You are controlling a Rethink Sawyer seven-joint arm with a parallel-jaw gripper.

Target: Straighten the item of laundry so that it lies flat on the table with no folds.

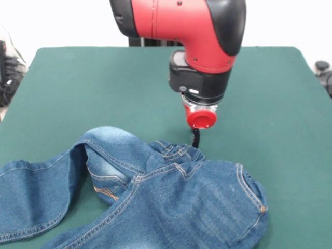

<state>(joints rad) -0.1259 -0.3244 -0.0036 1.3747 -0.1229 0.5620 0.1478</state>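
The blue denim jeans [171, 202] lie rumpled at the near side of the green table [104, 83]. The waistband [176, 151] is bunched up in the middle. One leg runs off to the left [31, 197] and a fold of denim humps up over it [106, 140]. The other part spreads toward the near right, with a copper rivet at its corner [263, 209]. The red and black arm [199, 52] comes down from above. My gripper [196, 139] reaches down just behind the waistband. Its tip is hidden by the cloth, so I cannot tell whether it grips the cloth.
Dark equipment stands off the table at the left edge [8, 72] and at the right edge [324, 72]. The jeans run past the picture's bottom and left edges.
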